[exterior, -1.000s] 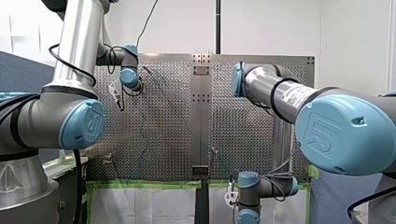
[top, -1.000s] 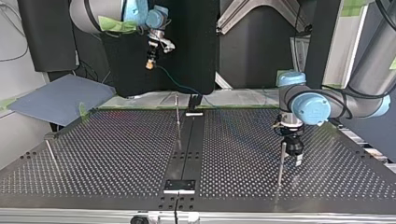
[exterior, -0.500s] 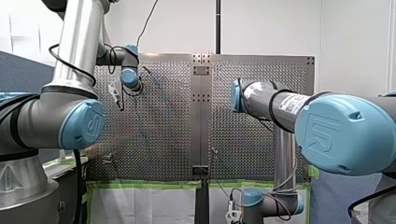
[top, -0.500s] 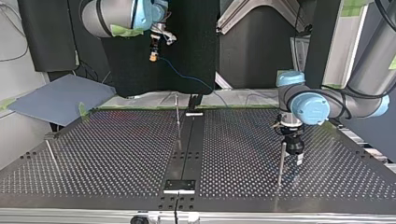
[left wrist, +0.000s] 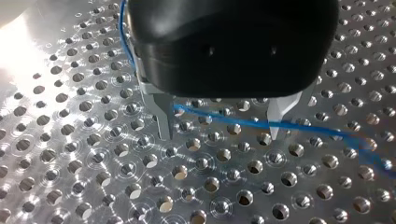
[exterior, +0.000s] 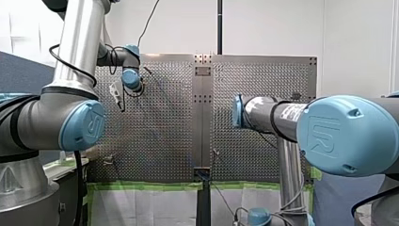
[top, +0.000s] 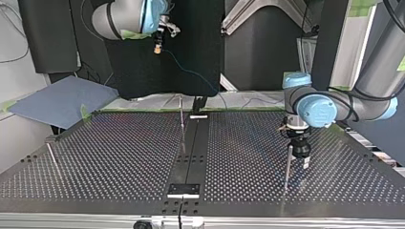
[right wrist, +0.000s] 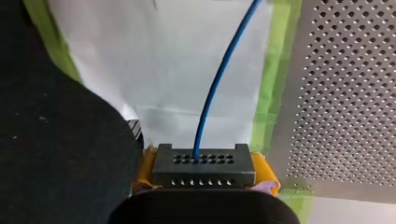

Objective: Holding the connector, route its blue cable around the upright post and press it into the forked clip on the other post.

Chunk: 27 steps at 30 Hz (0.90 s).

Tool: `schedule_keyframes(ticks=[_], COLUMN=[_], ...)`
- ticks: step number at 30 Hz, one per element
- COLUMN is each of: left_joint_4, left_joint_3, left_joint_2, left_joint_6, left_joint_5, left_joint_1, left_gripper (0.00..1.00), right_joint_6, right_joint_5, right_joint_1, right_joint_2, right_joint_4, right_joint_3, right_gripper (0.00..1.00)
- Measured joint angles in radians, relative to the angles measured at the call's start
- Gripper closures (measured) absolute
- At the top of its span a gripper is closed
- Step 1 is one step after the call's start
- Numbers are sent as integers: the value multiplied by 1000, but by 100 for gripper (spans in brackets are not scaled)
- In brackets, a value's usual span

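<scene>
Yellow-padded, my right gripper (right wrist: 205, 171) clamps the connector (right wrist: 204, 163); my left gripper (left wrist: 219, 133) gapes astride the blue cable (left wrist: 224, 120), which needs tension.

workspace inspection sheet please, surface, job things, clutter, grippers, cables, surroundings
surface: perforated metal table, thin upright metal posts standing on it
job's things: black multi-hole connector with blue cable leaving it; forked clip too small to tell
clutter: nothing seen
grippers: right gripper shut on the connector between yellow pads, raised off the table's edge; left gripper open, low over the table beside a post
cables: blue cable sags toward the table, crosses the gap between the left gripper's metal fingers, unclamped
surroundings: blue-grey sheet at top view's left; green tape along table edge
</scene>
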Motion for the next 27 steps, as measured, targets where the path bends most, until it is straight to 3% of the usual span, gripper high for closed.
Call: schedule_keyframes(ticks=[6,13,27], left_joint_4=[0,0,0], left_joint_3=[0,0,0], left_joint_2=[0,0,0], left_joint_6=[0,0,0], left_joint_5=[-1,-2,-2], left_joint_1=[0,-1,-1], left_gripper=[0,0,0], right_joint_6=[-1,-2,-6], right_joint_5=[-3,-9,-16], right_joint_1=[-3,-6,-13], right_joint_2=[17,-38,-174], right_joint_4=[6,58,194], right_joint_3=[27,52,56], right_gripper=[100,100,100])
